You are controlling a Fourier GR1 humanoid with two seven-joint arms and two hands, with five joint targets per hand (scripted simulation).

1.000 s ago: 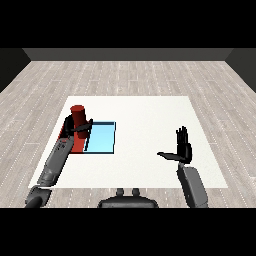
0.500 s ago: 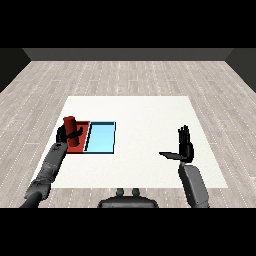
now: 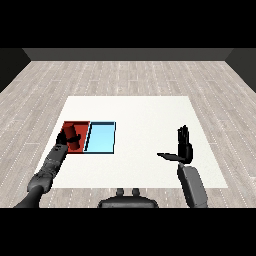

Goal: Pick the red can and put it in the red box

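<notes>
A white worktop sits on a grey wooden floor. Two trays lie side by side near its left edge. The red tray is on the outside and the light blue tray is touching it on the inner side.

The red can is in the red tray. It is lying tilted, not standing up, with one end pointing to the far left corner of the tray and the other end pointing to the near side.

The left hand is right at the can, over the near left part of the red tray. Its dark fingers run into the can (the two are hard to tell apart here), so I cannot tell if the fingers are curled round the can or straight. The grey left forearm comes up from the lower left corner.

The right hand is far away on the other side, above the bare worktop. Its fingers point straight up and are close together, and its thumb sticks out sideways to the left. It holds nothing. The right forearm comes up from below
</notes>
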